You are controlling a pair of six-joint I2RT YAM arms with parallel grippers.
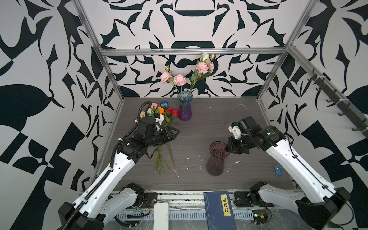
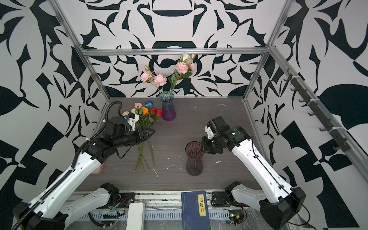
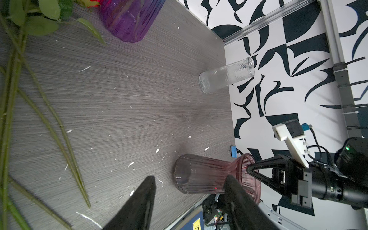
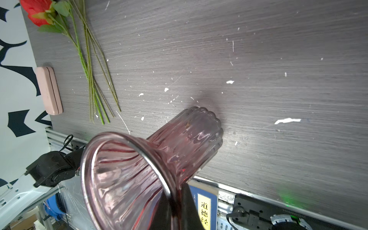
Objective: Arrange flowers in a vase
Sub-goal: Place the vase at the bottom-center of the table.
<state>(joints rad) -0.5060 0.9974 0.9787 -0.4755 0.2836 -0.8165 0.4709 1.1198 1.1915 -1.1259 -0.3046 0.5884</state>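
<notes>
**Item 1 – roses** [image 1: 162,113]: mixed bunch (red, orange, blue, pink, pale) lying flat on the grey surface [image 1: 199,129] at rear left. The heads lie toward the back wall and the green stems [image 1: 162,159] fan toward the front edge.

**Item 2 – left gripper** [image 1: 176,133]: hangs over the bunch, across the upper stems just below the leaves. The jaws stand about half apart with nothing between them. In the left wrist view the stems [image 3: 59,129] lie off to one side of its fingers [image 3: 143,199].

**Item 3 – right gripper** [image 1: 227,148]: closed tight on the rim of the smoky pink vase [image 1: 216,159], one finger inside the mouth and one outside. The vase is upright on the surface at front centre-right, well apart from the roses.

**Item 4 – blue-and-purple vase** [image 1: 185,108]: upright at rear centre, just beside the rose heads. It holds ruffled pink flowers [image 1: 180,79] and a white bud.

**Sundries:** clear ribbed glass [image 3: 227,74] at rear right; blue book [image 1: 219,209] at the front rail; pink case [image 4: 48,90] at the left edge.
</notes>
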